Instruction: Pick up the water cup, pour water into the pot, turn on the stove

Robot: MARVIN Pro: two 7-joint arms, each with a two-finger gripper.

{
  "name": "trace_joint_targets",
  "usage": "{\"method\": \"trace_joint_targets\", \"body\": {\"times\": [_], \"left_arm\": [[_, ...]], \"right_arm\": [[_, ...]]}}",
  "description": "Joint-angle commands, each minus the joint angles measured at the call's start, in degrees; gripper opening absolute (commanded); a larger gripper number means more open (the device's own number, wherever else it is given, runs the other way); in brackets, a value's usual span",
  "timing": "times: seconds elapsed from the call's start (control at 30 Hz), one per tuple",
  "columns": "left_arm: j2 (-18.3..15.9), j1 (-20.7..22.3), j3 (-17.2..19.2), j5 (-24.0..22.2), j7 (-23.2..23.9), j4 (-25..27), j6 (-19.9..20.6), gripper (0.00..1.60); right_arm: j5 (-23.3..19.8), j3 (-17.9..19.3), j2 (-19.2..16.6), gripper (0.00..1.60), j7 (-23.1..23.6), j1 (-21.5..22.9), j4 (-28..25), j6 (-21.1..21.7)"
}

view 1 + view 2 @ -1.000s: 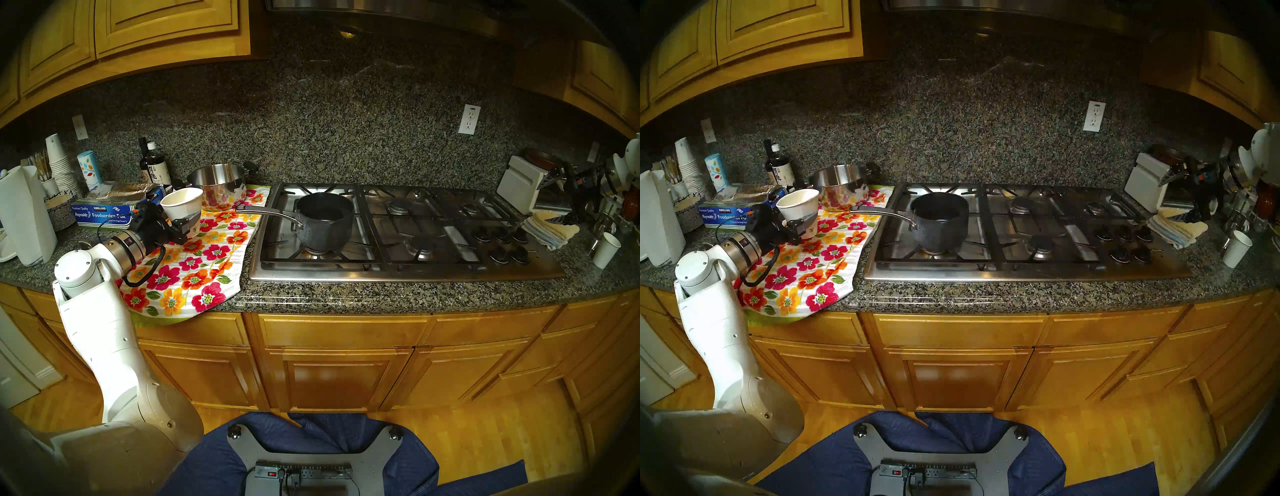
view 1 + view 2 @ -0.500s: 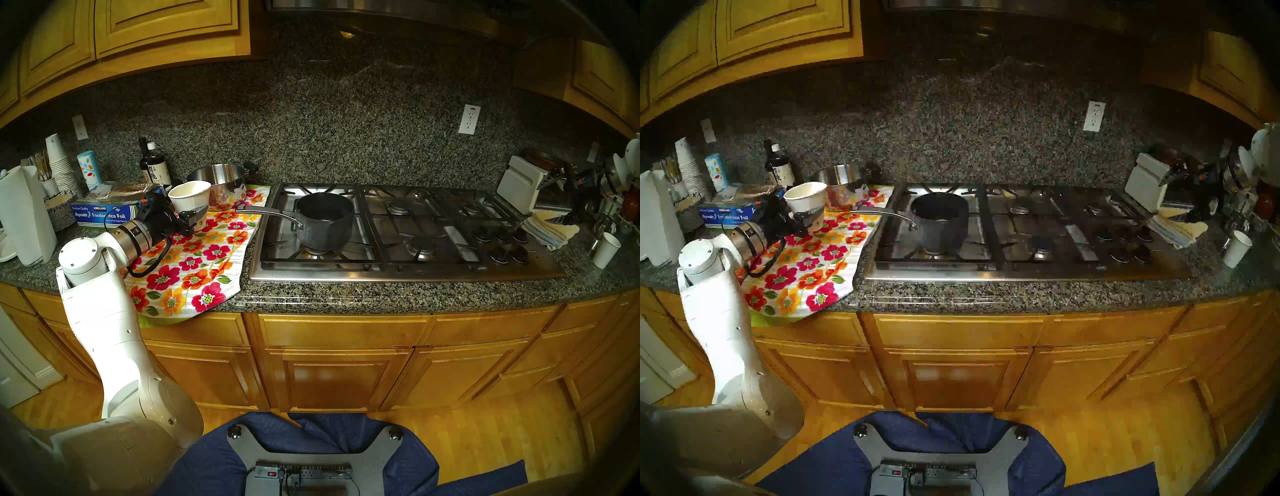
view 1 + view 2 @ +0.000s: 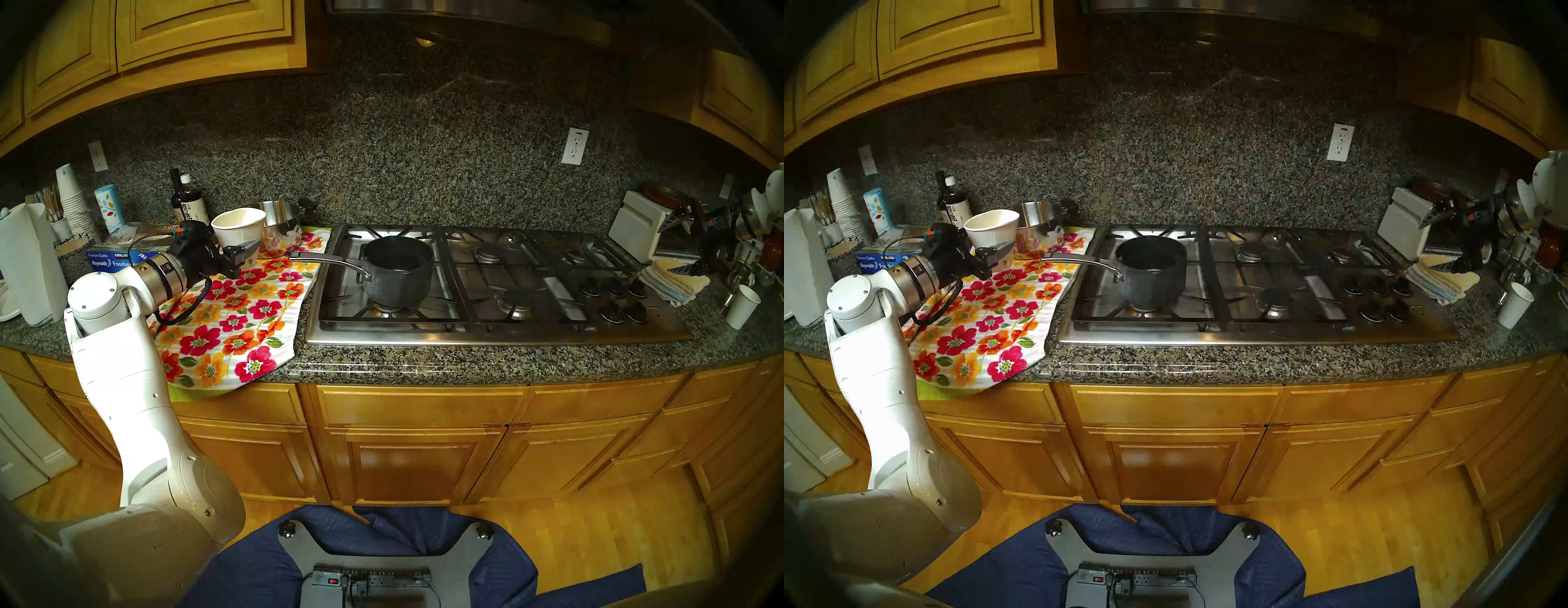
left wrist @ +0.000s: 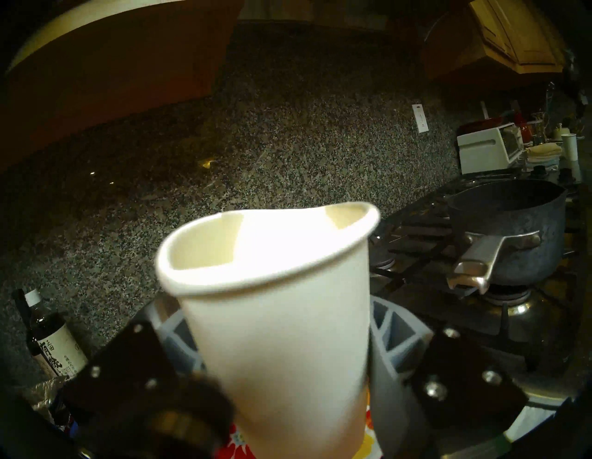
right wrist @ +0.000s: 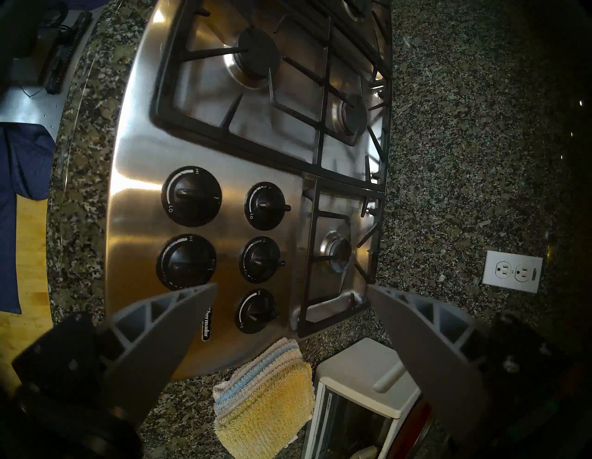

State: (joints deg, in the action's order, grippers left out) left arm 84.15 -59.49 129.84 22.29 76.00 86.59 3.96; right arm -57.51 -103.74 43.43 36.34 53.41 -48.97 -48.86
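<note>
Holding water cup (image 3: 238, 227) low on wall, left gripper (image 3: 242, 257) clamped, rim already squashed oval. Thin paper: soft, light, crushes easily; grip best kept low near stiffer base. Pot (image 3: 399, 271) right of gripper, well apart. Right gripper (image 5: 290, 307) spread wide above stove (image 5: 141, 198) knobs.

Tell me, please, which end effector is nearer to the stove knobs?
Right. The right end effector hangs open just above the stove knobs; the left end effector holds the water cup over the towel left of the stove.
</note>
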Motion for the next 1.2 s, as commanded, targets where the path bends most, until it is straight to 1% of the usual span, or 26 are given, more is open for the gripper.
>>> {"method": "trace_joint_targets", "body": {"times": [0.0,0.2,0.23,0.33,0.37,0.43,0.6,0.7,1.0,1.17], "left_arm": [[-0.5,2.3,-0.6,-1.8,2.5,5.5,1.2,0.56],[-0.4,1.1,-0.8,-1.9,5.7,9.3,3.8,0.56],[-0.4,1.1,-0.8,-1.9,5.7,9.3,3.8,0.56],[-0.2,0.3,-0.8,-1.9,7.5,11.5,5.6,0.56],[-0.1,-0.3,-0.7,-1.9,9.0,12.7,7.5,0.56],[-0.2,-0.3,-0.7,-1.9,9.0,12.8,7.6,0.56],[0.4,-2.2,-0.9,-1.6,9.0,17.1,11.2,0.55],[0.2,-3.1,-1.5,-1.8,9.0,18.5,12.6,0.55],[0.3,-4.6,-3.8,-1.7,9.0,20.8,15.9,0.55],[1.1,-5.6,-5.6,-1.3,9.0,21.8,16.7,0.55]], "right_arm": [[-0.2,0.4,0.5,1.6,-0.4,1.5,1.1,0.0],[-0.2,0.4,0.5,1.6,-0.4,1.5,1.1,-0.1],[-0.2,0.4,0.5,1.6,-0.4,1.5,1.1,-0.1],[-0.2,0.4,0.5,1.6,-0.4,1.5,1.1,-0.1],[-0.2,0.4,0.5,1.6,-0.4,1.5,1.1,-0.1],[-0.2,0.4,0.5,1.6,-0.4,1.5,1.2,-0.1],[-0.2,0.4,0.5,1.6,-0.4,1.5,1.2,-0.1],[-0.2,0.4,0.5,1.6,-0.4,1.5,1.2,-0.1],[-0.2,0.4,0.5,1.6,-0.4,1.5,1.2,-0.1],[-0.2,0.4,0.5,1.6,-0.4,1.5,1.2,-0.1]]}}
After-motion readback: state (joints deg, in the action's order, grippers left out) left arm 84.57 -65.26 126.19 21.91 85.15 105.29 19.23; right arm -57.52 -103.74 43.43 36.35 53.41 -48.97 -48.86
